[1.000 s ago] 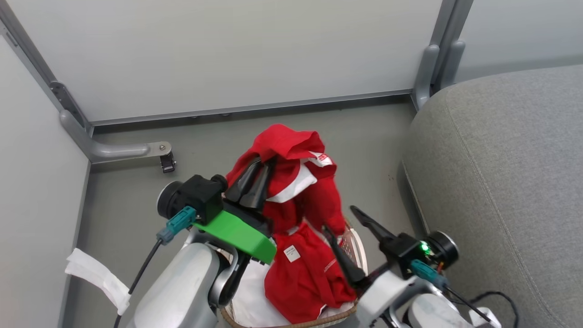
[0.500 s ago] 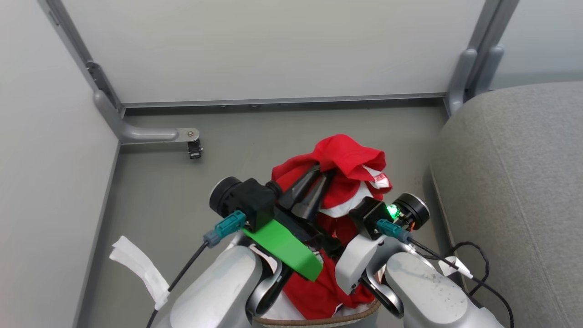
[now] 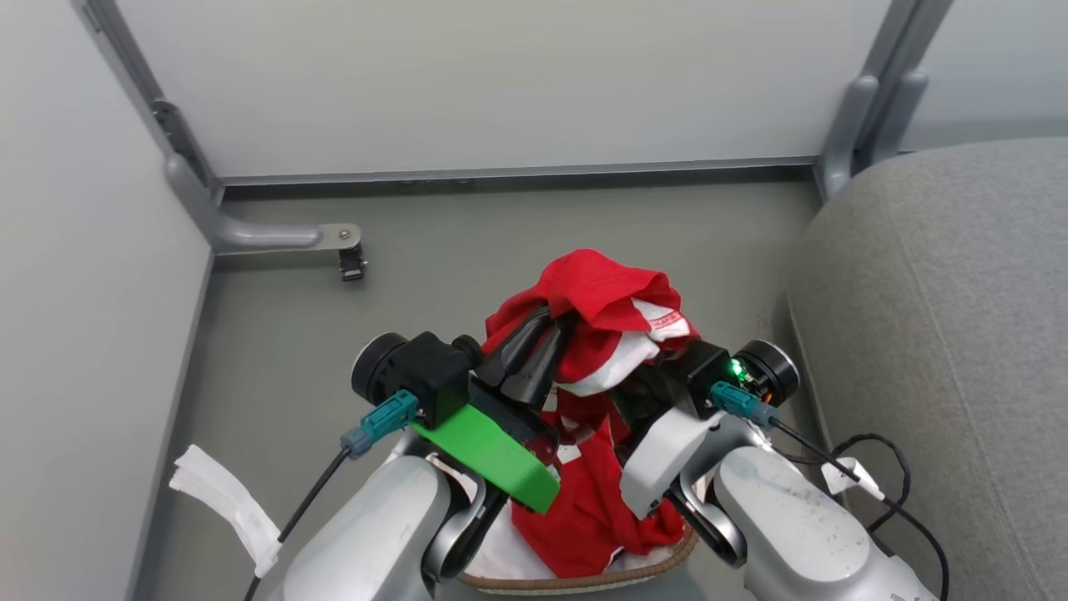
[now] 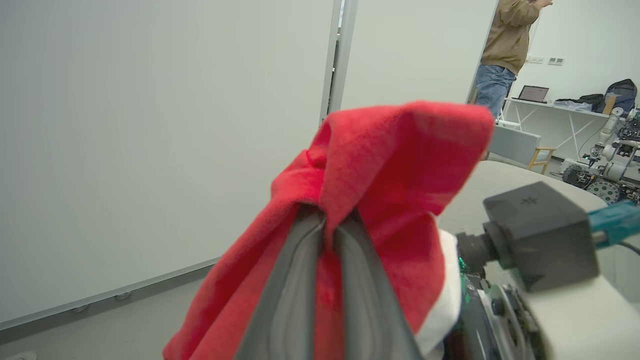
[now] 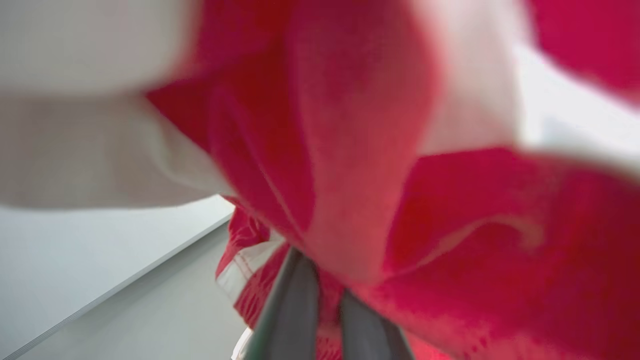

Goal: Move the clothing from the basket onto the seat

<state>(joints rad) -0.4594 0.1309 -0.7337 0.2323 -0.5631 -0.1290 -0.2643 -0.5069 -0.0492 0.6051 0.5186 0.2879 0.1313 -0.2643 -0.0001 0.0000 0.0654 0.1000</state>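
Observation:
The red clothing point(image 3: 605, 292) with white bands is held up in a bunch above the basket point(image 3: 584, 579), and its lower part still drapes down inside. My left gripper point(image 3: 552, 324) is shut on the top fold, and its fingers pinch red fabric point(image 4: 390, 165) in the left wrist view point(image 4: 327, 222). My right gripper point(image 5: 325, 277) is shut on a lower fold of the clothing point(image 5: 360, 190); in the head view its fingers are buried in the cloth beside its wrist block point(image 3: 705, 371). The grey seat point(image 3: 943, 317) lies to the right.
White partition panels close off the back and left, with a metal foot and caster point(image 3: 350, 263) on the grey floor. A white strip point(image 3: 221, 505) lies at lower left and a black cable point(image 3: 872, 463) runs by the seat. A person point(image 4: 505, 45) stands far off.
The right gripper, open beside the hanging cloth a second ago, has moved into the clothing and shut on it. The left gripper keeps its hold. The head camera has shifted.

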